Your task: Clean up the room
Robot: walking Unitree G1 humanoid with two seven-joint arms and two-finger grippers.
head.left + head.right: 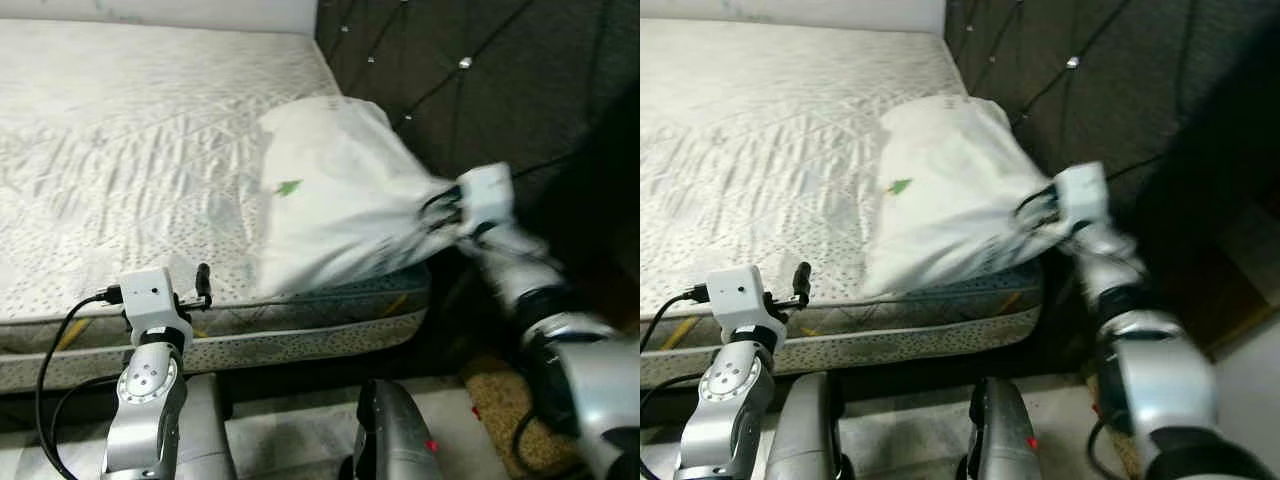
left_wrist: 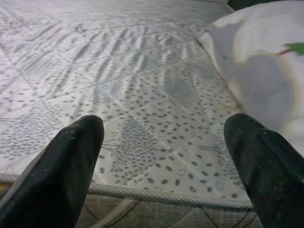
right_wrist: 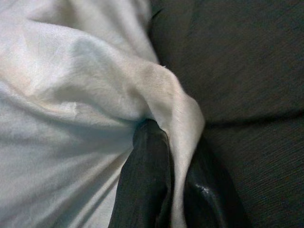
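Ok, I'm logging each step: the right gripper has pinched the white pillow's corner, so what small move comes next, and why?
Probably a short move down, to set the pillow on the patterned mattress against the dark tufted headboard. The right gripper is shut on a corner of the white pillow with a green mark, which lies against that headboard; the left gripper hangs open.

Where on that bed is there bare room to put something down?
Most of the mattress lies bare, from the pillow across to its far side and wall edge. The corner by the dark headboard is crowded: the pillow fills it, pinched by the right gripper. The left gripper hovers open at the near edge.
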